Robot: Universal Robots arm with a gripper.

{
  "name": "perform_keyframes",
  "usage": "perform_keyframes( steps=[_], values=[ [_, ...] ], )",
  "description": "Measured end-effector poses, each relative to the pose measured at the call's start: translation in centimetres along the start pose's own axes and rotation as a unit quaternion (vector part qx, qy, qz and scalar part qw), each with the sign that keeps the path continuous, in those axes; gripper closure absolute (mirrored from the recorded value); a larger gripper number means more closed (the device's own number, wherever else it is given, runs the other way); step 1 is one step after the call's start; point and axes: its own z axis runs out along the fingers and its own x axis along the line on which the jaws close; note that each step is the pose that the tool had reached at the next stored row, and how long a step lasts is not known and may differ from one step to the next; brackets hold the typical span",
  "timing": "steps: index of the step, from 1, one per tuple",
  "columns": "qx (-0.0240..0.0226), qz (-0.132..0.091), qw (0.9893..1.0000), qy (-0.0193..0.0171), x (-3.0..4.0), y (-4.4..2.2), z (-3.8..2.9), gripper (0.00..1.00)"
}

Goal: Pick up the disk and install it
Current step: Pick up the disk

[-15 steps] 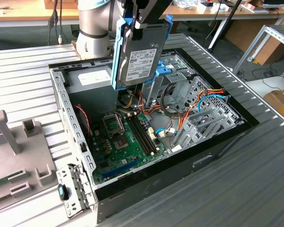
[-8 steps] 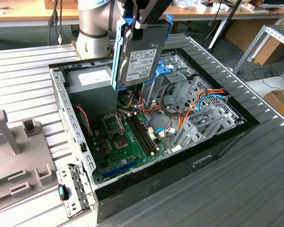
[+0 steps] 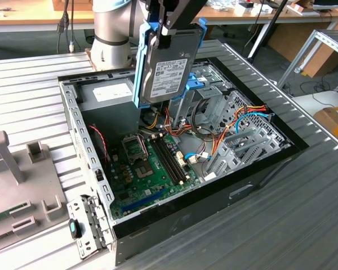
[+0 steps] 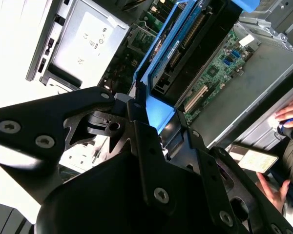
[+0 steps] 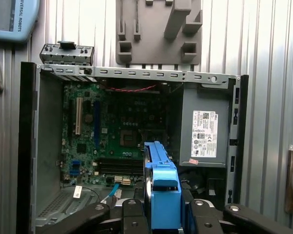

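Observation:
The disk, dark grey with a white label and blue carrier rails, hangs upright over the open computer case, above its back part near the drive cage. My gripper is shut on the disk's upper end. In the first wrist view the blue rail of the disk sits between my black fingers, with the motherboard beneath. The second wrist view shows the disk edge-on beyond my gripper.
A grey power-supply box sits in the case's back corner. Coloured cables cross the case's right side in the exterior view. A grey fixture plate lies at the exterior view's left. A person's hand rests beside the case.

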Motion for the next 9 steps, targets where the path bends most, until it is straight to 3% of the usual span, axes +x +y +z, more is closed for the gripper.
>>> perform_keyframes(
  steps=[9],
  values=[
    [0.0000, 0.000, 1.0000, 0.0000, 0.33, 0.01, -0.01, 0.64]
  ],
)
